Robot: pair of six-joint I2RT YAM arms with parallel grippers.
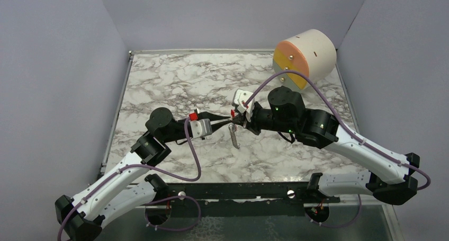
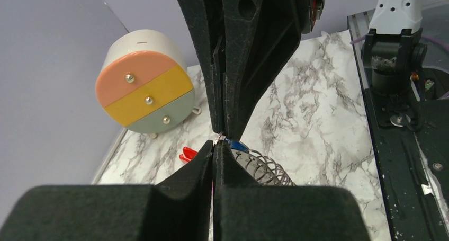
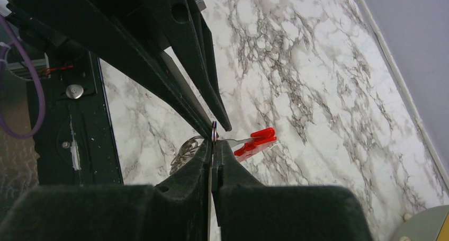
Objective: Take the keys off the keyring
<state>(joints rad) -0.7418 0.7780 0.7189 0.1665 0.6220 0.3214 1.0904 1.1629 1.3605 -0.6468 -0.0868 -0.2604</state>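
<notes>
Pull apart slowly and straight, so the blue-headed key [image 2: 237, 144] slides off and does not twist. The left gripper [image 2: 214, 148] is closing, apparently on the key's silvery bit. The right gripper [image 3: 213, 145] is clamped on the keyring [image 2: 265, 169], whose grey coil hangs at the top view's centre. Both arms reach inward, fingertips meeting tip to tip.

You face matt black gripper fingers [image 2: 180, 193], a grey coiled-metal keyring [image 2: 267, 169] with glossy red plastic clip [image 3: 257, 141], and a smooth marble-look tabletop [image 1: 174, 82].
</notes>
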